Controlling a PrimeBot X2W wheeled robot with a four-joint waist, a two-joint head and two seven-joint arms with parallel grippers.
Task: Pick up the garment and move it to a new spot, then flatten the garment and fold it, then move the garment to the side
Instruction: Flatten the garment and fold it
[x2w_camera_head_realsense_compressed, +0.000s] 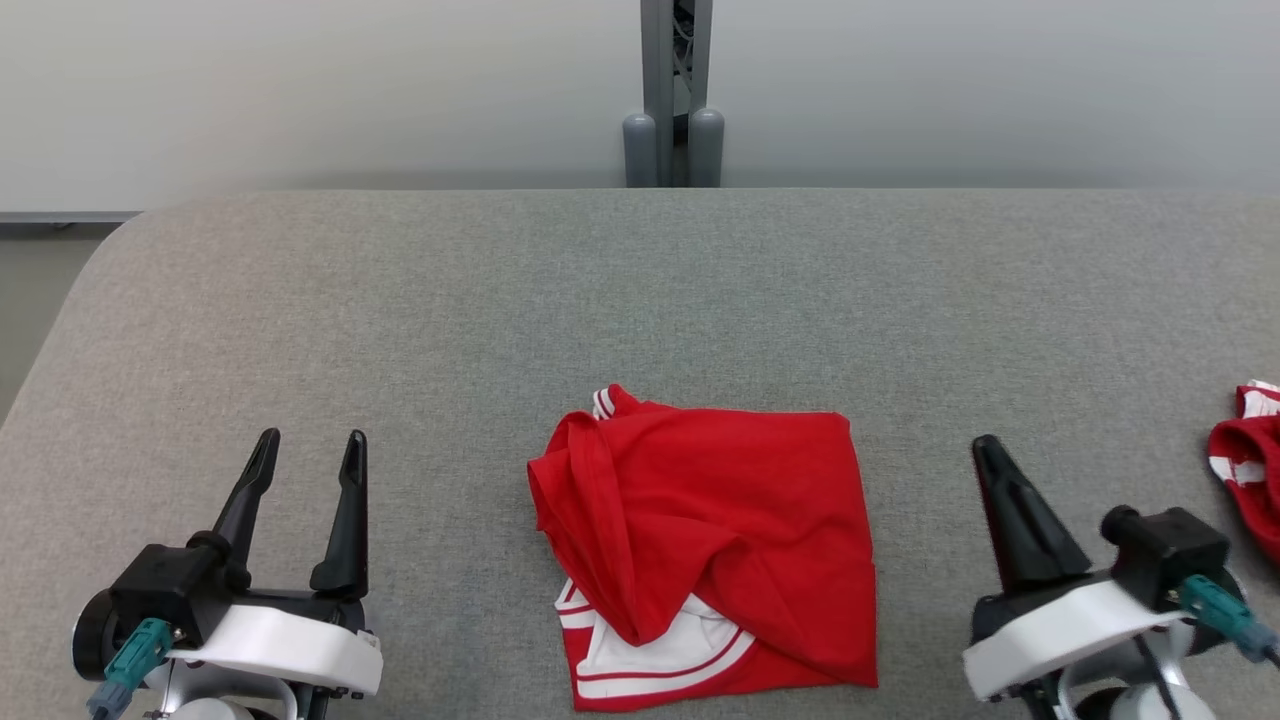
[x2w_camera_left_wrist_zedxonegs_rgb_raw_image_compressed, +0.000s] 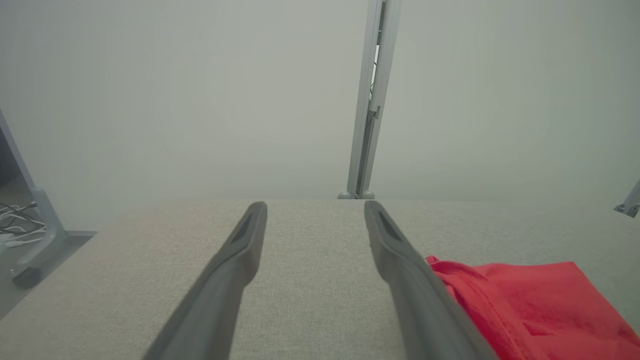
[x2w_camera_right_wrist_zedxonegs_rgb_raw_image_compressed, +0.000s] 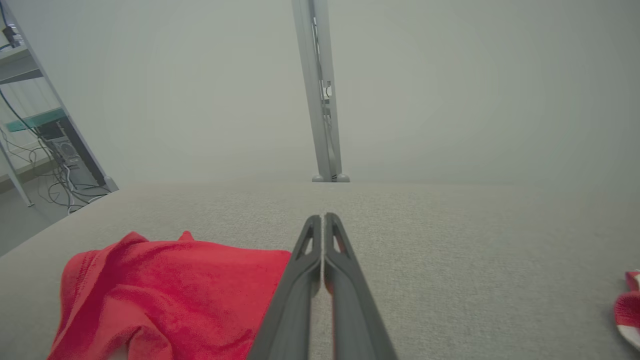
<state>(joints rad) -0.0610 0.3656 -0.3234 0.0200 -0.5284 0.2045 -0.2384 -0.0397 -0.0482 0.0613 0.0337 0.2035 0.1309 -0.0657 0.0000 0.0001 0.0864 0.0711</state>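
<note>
Left hand (x2w_camera_head_realsense_compressed: 312, 440) spread, right hand (x2w_camera_head_realsense_compressed: 985, 447) pressed together, both empty, low over the grey counter (x2w_camera_head_realsense_compressed: 400, 300). Red garment (x2w_camera_head_realsense_compressed: 710, 540) lies loosely folded between them, touching neither. Second red piece (x2w_camera_head_realsense_compressed: 1245, 470) at right edge. Grey post (x2w_camera_head_realsense_compressed: 668, 100) behind.

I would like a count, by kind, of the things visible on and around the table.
Red-and-white fabric garments: 2, centre garment, right-edge garment
Dark two-fingered end effectors: 2, left end effector open, right end effector shut
Grey fabric-covered table: 1
Grey metal post: 1
Total: 6
</note>
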